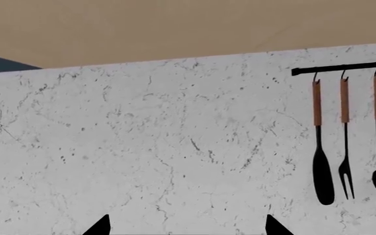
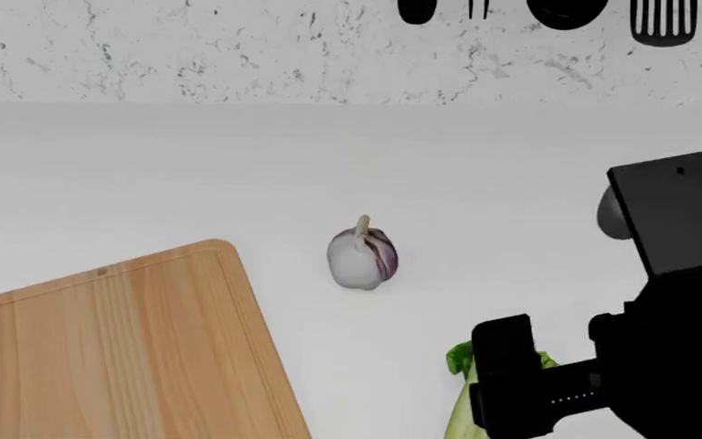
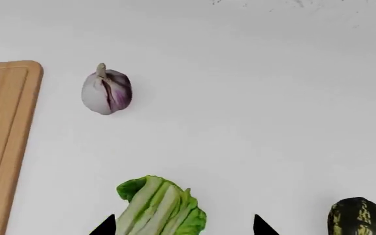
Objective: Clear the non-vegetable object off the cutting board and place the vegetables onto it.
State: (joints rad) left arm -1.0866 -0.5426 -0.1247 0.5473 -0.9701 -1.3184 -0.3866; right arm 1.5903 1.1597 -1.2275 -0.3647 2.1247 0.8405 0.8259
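Observation:
The light wooden cutting board [image 2: 120, 347] lies at the lower left of the head view, its visible part bare. Right of it, the white-and-purple garlic bulb [image 2: 364, 258] stands on the white counter. The bok choy [image 3: 160, 208] lies nearer, partly hidden under my right arm in the head view. My right gripper [image 3: 183, 226] is open, one fingertip on each side of the bok choy's leafy end. The dark green mottled gourd [image 3: 361, 218] sits on the counter off to one side of it. My left gripper [image 1: 188, 227] is open and empty, facing the wall.
A marble backsplash [image 2: 205, 46] runs along the back of the counter. Black utensils with brown handles [image 1: 344, 142] hang from a rail on it. My right arm [image 2: 668, 302] fills the right side of the head view.

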